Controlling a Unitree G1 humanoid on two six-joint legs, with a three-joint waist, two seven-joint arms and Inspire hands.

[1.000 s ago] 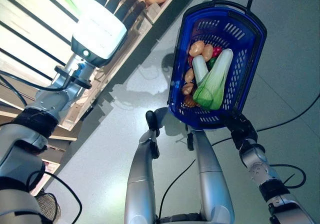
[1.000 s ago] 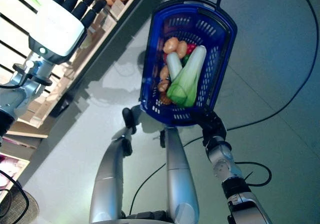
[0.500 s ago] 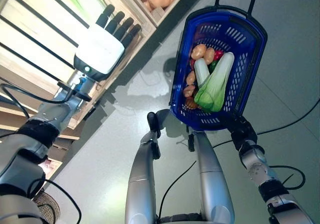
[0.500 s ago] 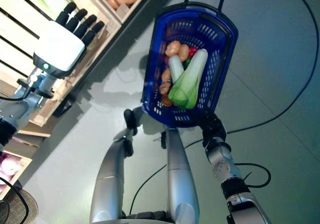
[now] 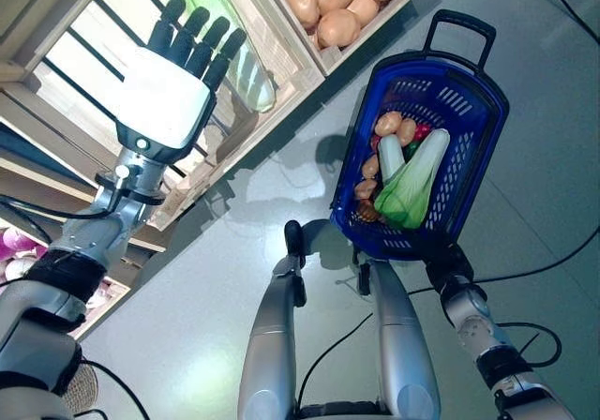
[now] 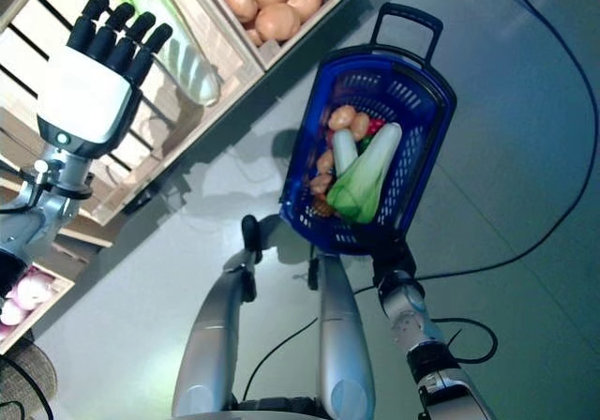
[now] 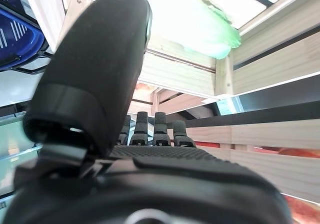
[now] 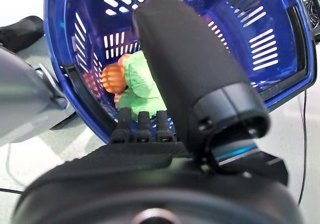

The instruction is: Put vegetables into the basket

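Note:
The blue plastic basket (image 5: 473,181) stands on the floor. In it lie a pale green leafy cabbage (image 5: 415,181), a white radish (image 5: 390,155), tan potatoes (image 5: 387,123) and a small red vegetable (image 5: 421,131). My left hand (image 5: 173,82) is raised in front of the wooden stand (image 5: 272,59) with straight fingers (image 7: 160,129), open and empty, beside a long pale green vegetable (image 5: 246,73) on the shelf. My right hand (image 5: 448,262) sits at the basket's near rim (image 8: 82,91), its fingers (image 8: 142,124) straight.
The wooden stand runs along the left with slatted crates and shelves. Grey floor lies between the stand and the basket. A black cable (image 5: 553,261) runs over the floor to the right of the basket.
The camera has shifted, so the whole scene sits differently. My left hand has risen towards the stand's shelf, closer to the long green vegetable. The right hand stays at the basket's rim.

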